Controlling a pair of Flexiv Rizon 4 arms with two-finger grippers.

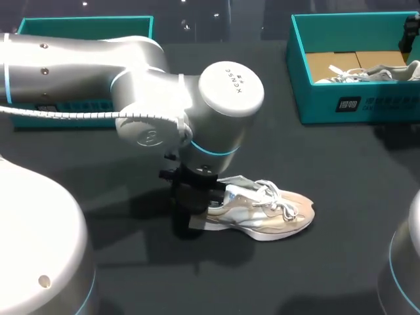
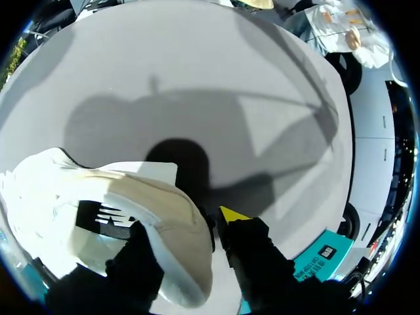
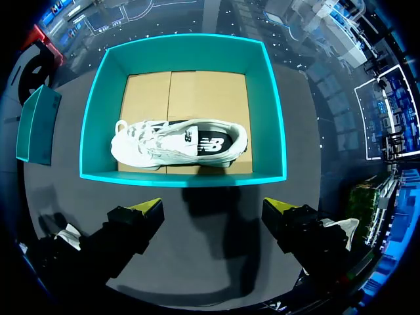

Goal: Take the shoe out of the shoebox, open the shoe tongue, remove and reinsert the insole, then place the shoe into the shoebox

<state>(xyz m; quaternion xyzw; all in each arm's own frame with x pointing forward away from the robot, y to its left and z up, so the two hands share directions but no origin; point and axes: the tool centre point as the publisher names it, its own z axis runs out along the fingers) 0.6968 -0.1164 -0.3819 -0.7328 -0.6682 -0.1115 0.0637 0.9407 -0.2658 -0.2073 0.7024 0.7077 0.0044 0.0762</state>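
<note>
Pale beige-and-white laced sneaker (image 1: 269,210) lies on the black table (image 1: 341,184), well apart from the open teal cardboard shoebox (image 3: 184,177). Left gripper (image 2: 184,223) is clamped on its heel. Right gripper (image 3: 213,213) hangs above the shoebox, fingers apart, empty. Risk: a heel-only grip may let the sneaker pivot or slip if lifted, and the second white sneaker (image 3: 180,144) inside the shoebox crowds the return. White print on the shoebox wall and a side logo on that shoe: not transcribed.

Dark table (image 1: 354,170), second teal box (image 1: 85,26)
</note>
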